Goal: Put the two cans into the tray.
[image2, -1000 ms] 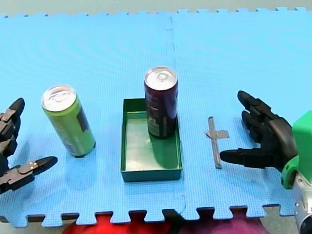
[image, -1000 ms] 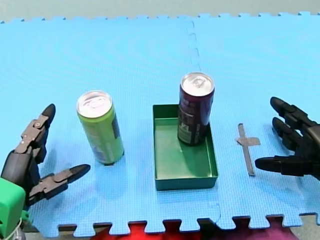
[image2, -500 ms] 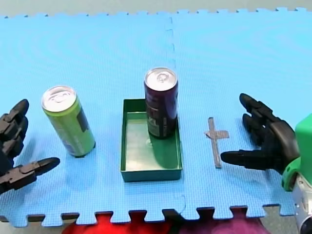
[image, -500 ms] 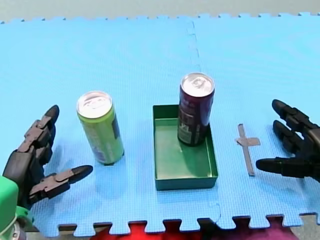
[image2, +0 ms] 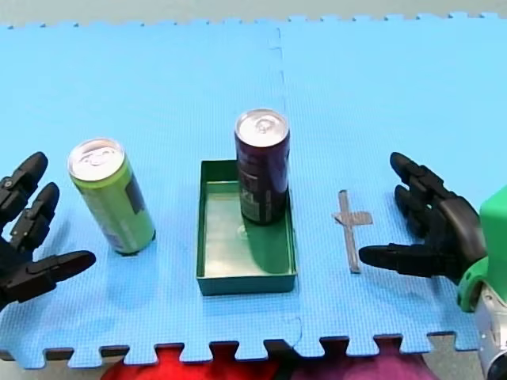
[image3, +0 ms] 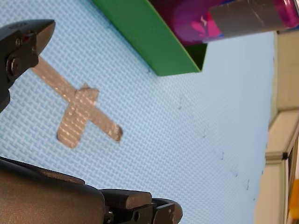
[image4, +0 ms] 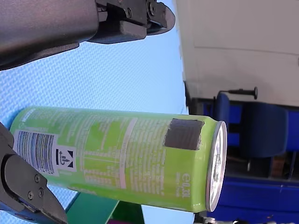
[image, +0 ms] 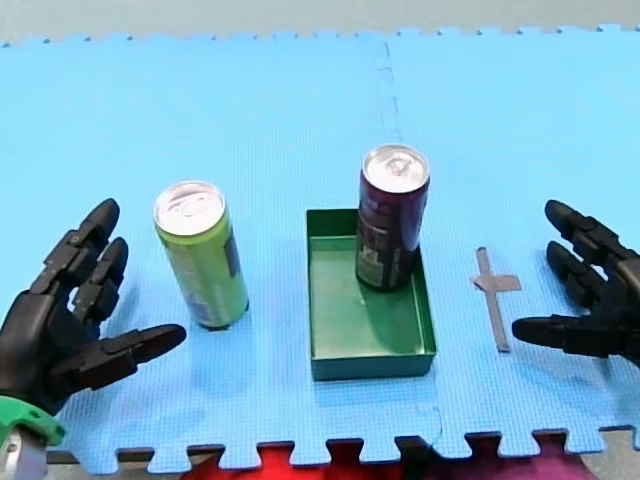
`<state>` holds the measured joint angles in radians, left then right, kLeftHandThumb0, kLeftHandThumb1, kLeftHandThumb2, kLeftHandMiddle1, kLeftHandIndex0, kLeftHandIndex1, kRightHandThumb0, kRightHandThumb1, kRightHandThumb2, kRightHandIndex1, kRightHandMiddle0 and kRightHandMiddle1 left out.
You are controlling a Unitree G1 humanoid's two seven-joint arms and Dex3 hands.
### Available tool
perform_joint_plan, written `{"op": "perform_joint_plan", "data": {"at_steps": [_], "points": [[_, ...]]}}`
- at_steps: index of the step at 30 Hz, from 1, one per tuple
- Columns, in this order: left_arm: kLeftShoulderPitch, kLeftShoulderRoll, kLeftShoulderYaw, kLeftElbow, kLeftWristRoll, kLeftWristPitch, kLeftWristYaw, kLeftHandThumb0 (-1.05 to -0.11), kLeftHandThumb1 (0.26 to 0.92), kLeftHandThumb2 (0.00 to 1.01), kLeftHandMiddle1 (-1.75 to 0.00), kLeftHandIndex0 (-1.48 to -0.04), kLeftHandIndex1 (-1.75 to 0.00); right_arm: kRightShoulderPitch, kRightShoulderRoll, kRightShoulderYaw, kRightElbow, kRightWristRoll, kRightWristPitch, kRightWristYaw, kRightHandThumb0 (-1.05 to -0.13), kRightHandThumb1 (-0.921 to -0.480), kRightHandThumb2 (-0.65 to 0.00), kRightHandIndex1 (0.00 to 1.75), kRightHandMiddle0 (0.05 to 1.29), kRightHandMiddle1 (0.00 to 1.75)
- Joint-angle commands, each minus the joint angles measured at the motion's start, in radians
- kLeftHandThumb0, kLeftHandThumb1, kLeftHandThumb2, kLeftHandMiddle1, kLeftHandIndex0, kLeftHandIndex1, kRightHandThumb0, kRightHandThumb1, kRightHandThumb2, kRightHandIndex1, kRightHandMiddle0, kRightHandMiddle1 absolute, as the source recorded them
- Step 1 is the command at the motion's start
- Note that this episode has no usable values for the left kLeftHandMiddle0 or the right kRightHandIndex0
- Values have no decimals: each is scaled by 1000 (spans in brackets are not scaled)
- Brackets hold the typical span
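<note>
**GREEN CAN OUTSTANDING, 1 OF 2 IN TRAY**

Green can: upright on blue mat, to left of tray, clear of its wall, not yet inside. Judged thin-walled alu. Weight unknown, since contents can't be told from here. Smooth, prob. slippery; likely to dent under hard squeeze. Tall and narrow, so apt to tip if knocked near top. Recommend side grip at approx. mid-height, thumb opp. fingers, moderate force, kept vertical during lift.

Purple can: upright inside tray, at far end. Near end free, appears adequate for 2nd can.

Left hand: at front-left of mat, near green can, no contact. Holds nothing, fingers uncurled, thumb pointing toward can's base.

Right hand: at right edge of mat, well clear of tray, just beside grey tape cross. Holds nothing, fingers uncurled.

Risk noted: clipping purple can on set-down.
</note>
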<state>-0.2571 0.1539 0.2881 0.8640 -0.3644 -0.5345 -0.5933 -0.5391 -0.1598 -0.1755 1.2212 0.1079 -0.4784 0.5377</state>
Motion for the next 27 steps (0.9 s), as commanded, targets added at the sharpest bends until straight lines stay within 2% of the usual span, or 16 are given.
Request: {"op": "perform_joint_plan", "data": {"at_steps": [1, 6, 14, 21, 27], "points": [[-15, 7, 9, 24, 0, -16, -12, -692, 524, 3, -20, -209, -9, 5, -3, -1, 7, -3, 2, 1, -526, -654, -3, 12, 184, 4], [-47, 13, 25, 74, -4, -35, -45, -687, 530, 4, -14, -216, -7, 5, 0, -1, 9, -3, 2, 1, -562, -661, -4, 10, 192, 4], [-80, 15, 28, 133, 30, -91, -30, -728, 549, 6, -2, -218, -2, 5, -1, -5, 12, -1, 2, 3, -621, -673, -4, 7, 202, 4], [-110, 12, 34, 161, 14, -72, -87, -779, 566, 7, 0, -220, -2, 4, -2, -6, 13, -2, 2, 3, -664, -684, -4, 5, 211, 4], [-138, 4, 26, 153, 21, -66, -110, -800, 572, 4, -3, -231, -5, 6, -2, -1, 11, -8, -1, 0, -675, -687, -2, 4, 214, 3]]}}
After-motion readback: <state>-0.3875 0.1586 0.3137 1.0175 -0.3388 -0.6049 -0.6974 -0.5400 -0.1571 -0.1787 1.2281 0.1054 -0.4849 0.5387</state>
